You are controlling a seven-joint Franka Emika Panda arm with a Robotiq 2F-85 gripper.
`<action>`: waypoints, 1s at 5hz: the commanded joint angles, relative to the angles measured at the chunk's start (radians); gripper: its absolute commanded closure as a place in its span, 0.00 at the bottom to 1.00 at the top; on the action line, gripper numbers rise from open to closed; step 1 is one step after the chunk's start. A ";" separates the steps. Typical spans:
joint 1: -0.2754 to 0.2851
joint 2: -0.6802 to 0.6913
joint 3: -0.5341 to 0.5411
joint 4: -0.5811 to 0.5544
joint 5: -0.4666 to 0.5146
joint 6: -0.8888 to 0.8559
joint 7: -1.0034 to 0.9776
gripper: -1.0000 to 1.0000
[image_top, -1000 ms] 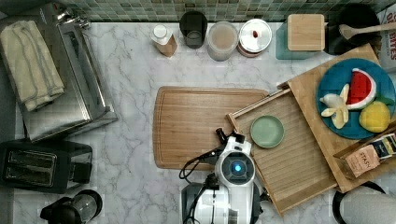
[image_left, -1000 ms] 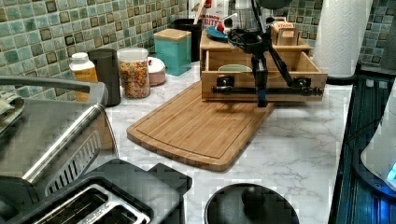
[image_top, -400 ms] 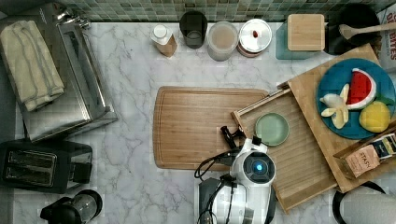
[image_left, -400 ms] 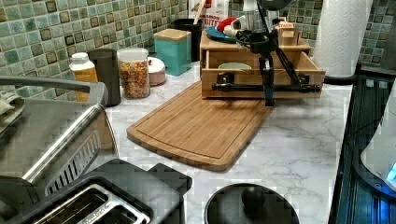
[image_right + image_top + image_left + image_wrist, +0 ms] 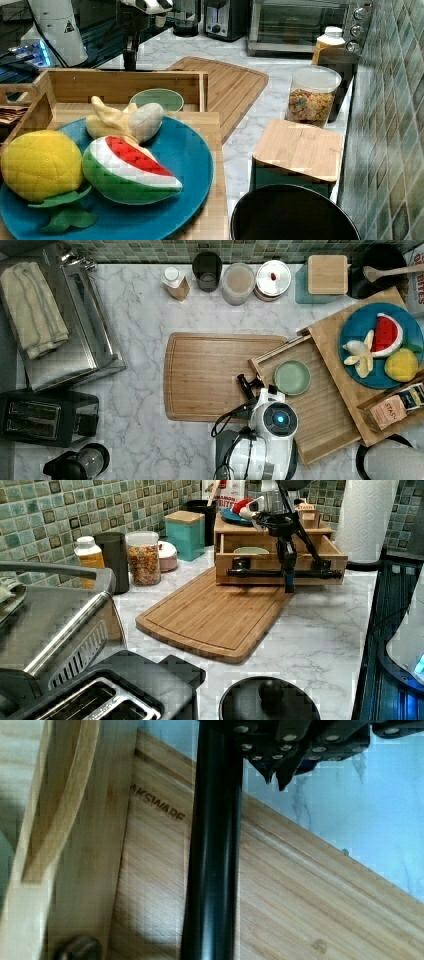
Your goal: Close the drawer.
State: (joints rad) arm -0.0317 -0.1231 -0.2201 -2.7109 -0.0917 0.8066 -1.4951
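The jaws (image 5: 289,582) hang straight down in front of the drawer's black bar handle (image 5: 260,573), right against it in the left view, though whether they stand apart or together I cannot tell. From the wrist view the handle (image 5: 212,845) runs as a thick dark bar just beneath the black finger hardware, with the grooved cutting board (image 5: 280,900) under it. The drawer (image 5: 320,410) is pulled well out of its wooden box (image 5: 272,532), its front edge reaching over the corner of the cutting board (image 5: 210,375) on the marble desk (image 5: 140,340). A small green plate (image 5: 292,377) lies on the drawer's ribbed floor, near the corner closest to the jaws in the top view. On the box top rests a blue plate (image 5: 360,335) with a toy watermelon slice (image 5: 127,167), a banana (image 5: 125,122) and a lemon (image 5: 40,165). Farther along the tiled wall stand a cereal jar (image 5: 143,557), a dark cup (image 5: 113,552) and a teal canister (image 5: 185,535) with a wooden lid.
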 commanded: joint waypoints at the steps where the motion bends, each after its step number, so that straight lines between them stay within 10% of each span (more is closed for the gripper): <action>1: -0.054 0.117 -0.114 0.306 0.091 -0.001 -0.271 1.00; 5: -0.117 0.368 -0.190 0.686 0.231 -0.053 -0.523 1.00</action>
State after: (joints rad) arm -0.0914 0.2216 -0.3689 -2.2793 0.1288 0.6875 -1.9688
